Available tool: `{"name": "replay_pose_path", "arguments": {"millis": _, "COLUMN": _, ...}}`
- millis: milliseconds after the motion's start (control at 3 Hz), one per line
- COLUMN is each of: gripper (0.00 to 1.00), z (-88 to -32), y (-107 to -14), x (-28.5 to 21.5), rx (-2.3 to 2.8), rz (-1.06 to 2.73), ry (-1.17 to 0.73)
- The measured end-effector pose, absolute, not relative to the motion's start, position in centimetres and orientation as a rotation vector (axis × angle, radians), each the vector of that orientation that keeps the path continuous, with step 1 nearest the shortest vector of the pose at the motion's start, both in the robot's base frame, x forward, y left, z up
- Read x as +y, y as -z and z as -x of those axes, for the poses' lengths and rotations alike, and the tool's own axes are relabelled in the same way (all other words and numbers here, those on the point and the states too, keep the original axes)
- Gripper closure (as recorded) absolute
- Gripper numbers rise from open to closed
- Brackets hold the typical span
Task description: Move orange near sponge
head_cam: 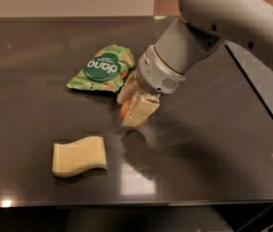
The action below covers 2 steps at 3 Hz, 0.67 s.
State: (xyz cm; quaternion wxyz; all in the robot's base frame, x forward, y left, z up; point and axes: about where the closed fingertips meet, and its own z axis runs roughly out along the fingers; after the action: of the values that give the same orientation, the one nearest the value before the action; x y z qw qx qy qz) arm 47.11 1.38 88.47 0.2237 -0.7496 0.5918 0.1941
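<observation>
The orange (125,113) is a small round fruit held between the pale fingers of my gripper (132,111), just above the dark table, mostly hidden by the fingers. The gripper is shut on it. The sponge (79,155), pale yellow with wavy edges, lies flat on the table to the lower left of the gripper, roughly a sponge-width away. My arm reaches in from the upper right.
A green snack bag (102,67) lies behind and left of the gripper, close to it. The dark table (214,153) has its front edge near the bottom and a lighter strip (272,91) along the right side.
</observation>
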Motion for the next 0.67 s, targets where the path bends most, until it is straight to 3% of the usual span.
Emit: {"name": "replay_pose_path", "arguments": {"millis": 667, "gripper": 1.00, "z": -45.0, "y": -87.4, "x": 3.7, "rx": 1.567, "rz": 2.162, "ry": -0.606}}
